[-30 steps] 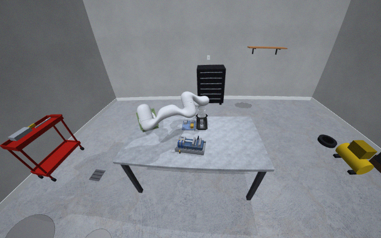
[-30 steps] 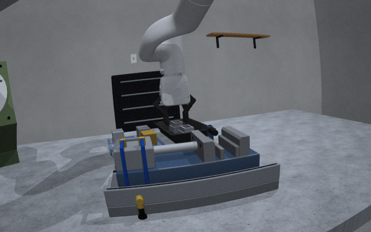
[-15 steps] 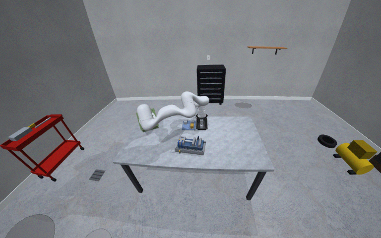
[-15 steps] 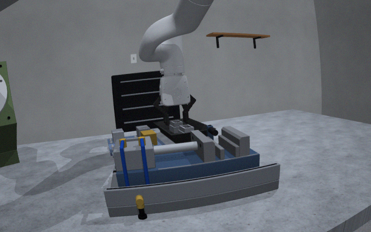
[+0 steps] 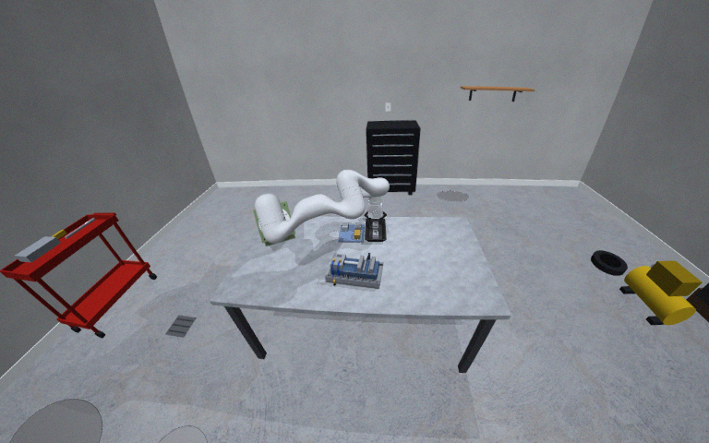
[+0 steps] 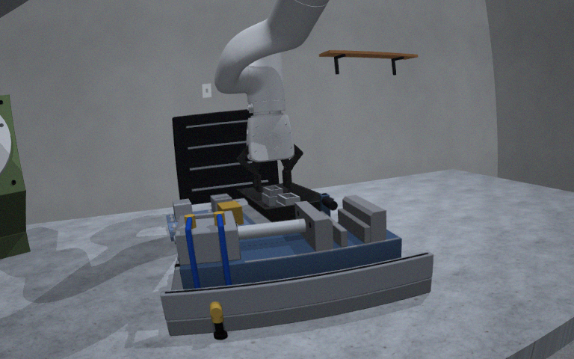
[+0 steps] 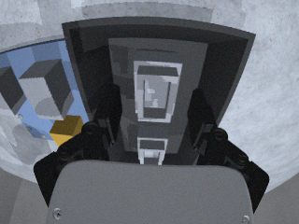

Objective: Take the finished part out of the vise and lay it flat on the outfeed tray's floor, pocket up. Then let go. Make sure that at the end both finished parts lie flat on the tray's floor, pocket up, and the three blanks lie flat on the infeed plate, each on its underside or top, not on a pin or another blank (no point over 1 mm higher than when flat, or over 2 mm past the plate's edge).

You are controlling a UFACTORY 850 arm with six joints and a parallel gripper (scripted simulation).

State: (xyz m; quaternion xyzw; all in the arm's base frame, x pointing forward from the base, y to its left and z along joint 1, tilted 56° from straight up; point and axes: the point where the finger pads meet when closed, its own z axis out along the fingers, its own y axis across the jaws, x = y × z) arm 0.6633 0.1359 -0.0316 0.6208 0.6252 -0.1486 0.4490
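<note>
The black outfeed tray (image 6: 311, 192) (image 7: 231, 56) stands behind the vise (image 6: 321, 224) (image 5: 355, 267). Two grey box-shaped parts lie flat on its floor, pockets up. The finished part (image 6: 270, 192) (image 7: 157, 90) lies right under my gripper. The second part (image 6: 289, 197) (image 7: 152, 147) lies just beside it. My gripper (image 6: 271, 182) (image 7: 155, 98) (image 5: 375, 218) is open and hangs low over the tray. Its fingers stand on either side of the finished part, clear of it. The vise jaws hold nothing.
A blue fixture plate (image 5: 345, 233) (image 7: 25, 65) with grey blocks and a yellow block (image 6: 230, 209) (image 7: 65, 127) sits left of the tray. A black drawer cabinet (image 5: 392, 153) (image 6: 207, 152) stands behind the table. The arm's green base (image 6: 10, 186) is at the left.
</note>
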